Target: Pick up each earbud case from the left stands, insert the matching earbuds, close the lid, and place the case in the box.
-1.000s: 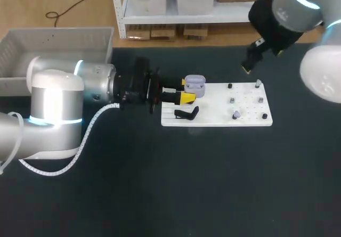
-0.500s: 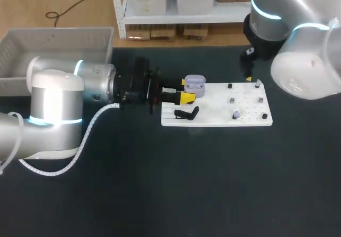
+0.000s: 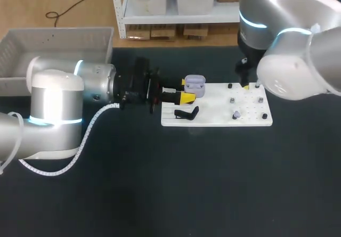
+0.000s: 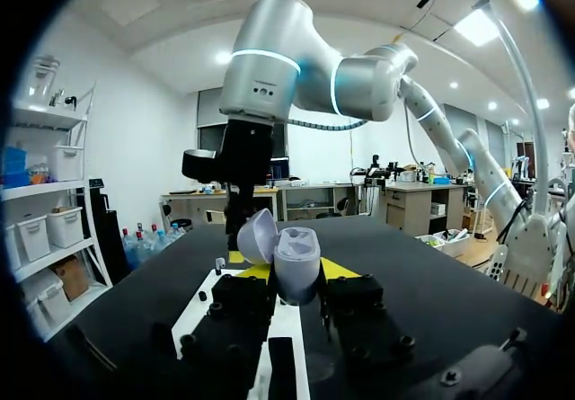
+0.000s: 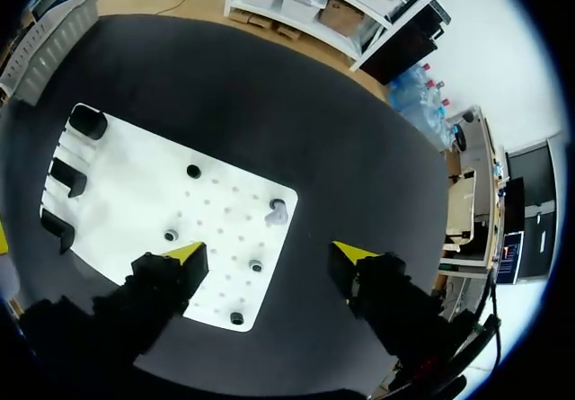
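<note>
Jaws: your left gripper (image 4: pixel 295 272) clamps the lavender case (image 3: pixel 195 84), lid open, at the 9 o'clock edge of the white board (image 5: pixel 135 184). Your right gripper (image 5: pixel 269 254) gapes wide, holding nothing. It has just swung in from 2 o'clock to above the pegs, near an earbud (image 5: pixel 277 209). Pickup likely next.

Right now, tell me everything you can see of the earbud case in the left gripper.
The earbud case is pale lavender, rounded and smooth, like plastic. Its lid stands open, hinged back, and the body shows two recesses on top; whether earbuds sit in them cannot be told. It stands upright between the yellow-tipped fingers of the left gripper, which touch it from both sides. In the head view it is over the far left corner of the white board.
</note>
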Tool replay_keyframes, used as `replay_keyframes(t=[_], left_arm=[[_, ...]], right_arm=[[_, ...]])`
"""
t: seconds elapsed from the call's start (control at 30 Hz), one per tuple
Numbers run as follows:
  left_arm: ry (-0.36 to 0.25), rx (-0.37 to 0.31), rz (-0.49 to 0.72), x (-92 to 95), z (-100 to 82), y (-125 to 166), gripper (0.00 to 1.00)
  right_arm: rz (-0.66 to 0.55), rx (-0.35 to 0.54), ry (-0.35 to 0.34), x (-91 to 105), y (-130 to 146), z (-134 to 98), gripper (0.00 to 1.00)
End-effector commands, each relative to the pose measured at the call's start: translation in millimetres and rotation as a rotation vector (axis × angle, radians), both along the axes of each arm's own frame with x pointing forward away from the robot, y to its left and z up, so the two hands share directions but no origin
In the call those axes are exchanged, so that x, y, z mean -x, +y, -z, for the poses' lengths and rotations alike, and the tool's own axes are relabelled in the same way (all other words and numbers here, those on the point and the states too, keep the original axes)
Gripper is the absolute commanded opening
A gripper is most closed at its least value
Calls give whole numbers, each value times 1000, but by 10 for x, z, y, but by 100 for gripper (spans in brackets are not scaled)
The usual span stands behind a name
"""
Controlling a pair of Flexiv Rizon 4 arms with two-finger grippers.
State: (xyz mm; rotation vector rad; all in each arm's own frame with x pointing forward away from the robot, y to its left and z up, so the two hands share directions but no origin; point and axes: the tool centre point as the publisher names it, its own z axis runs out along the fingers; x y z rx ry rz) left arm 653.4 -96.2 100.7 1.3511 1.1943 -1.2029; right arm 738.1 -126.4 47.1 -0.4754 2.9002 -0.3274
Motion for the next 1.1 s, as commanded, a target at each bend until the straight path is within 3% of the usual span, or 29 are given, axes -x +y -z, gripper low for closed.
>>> replay_keyframes(t=[0.03,0.2,0.8,1.1], left_arm=[[-3,2,-7,17,4,-2,0],[-3,2,-7,17,4,-2,0],[-3,2,-7,17,4,-2,0],[-3,2,-7,17,4,-2,0]], right_arm=[[-1,-2,5,-93,-4,85,73],[-16,-9,6,-133,-9,148,50],[-88,32,-9,-218,-61,252,45],[-105,60,-8,-236,-78,297,37]])
